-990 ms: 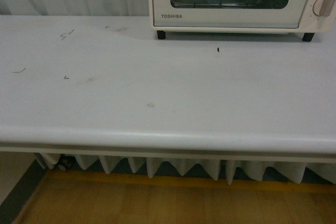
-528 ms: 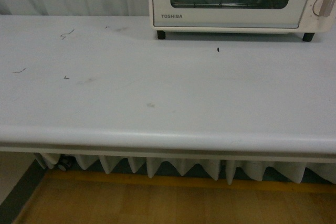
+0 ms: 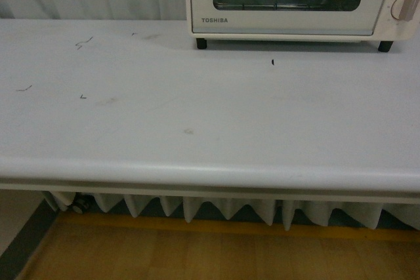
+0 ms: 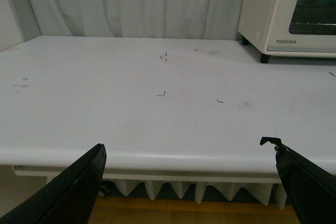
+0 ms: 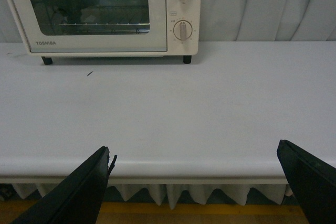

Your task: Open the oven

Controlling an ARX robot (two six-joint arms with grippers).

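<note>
The cream-white TOSHIBA oven [image 3: 289,1] stands at the back right of the white table, its dark glass door shut and a wire rack showing behind the glass. The right wrist view shows the oven [image 5: 100,17] face on, with two round knobs [image 5: 183,30] beside the door. The left wrist view catches only the oven's [image 4: 294,17] left corner. My left gripper [image 4: 189,153] and right gripper [image 5: 194,158] both hang open and empty before the table's front edge, far from the oven. Neither arm shows in the front view. The bar handle is cut off by the frames' upper edges.
The white table [image 3: 197,116] carries small dark scuff marks [image 3: 84,42] at the left and a dark speck [image 3: 272,63] in front of the oven. A pale curtain [image 4: 131,3] hangs behind. A pleated white skirt [image 3: 216,211] hangs under the table above a wooden floor.
</note>
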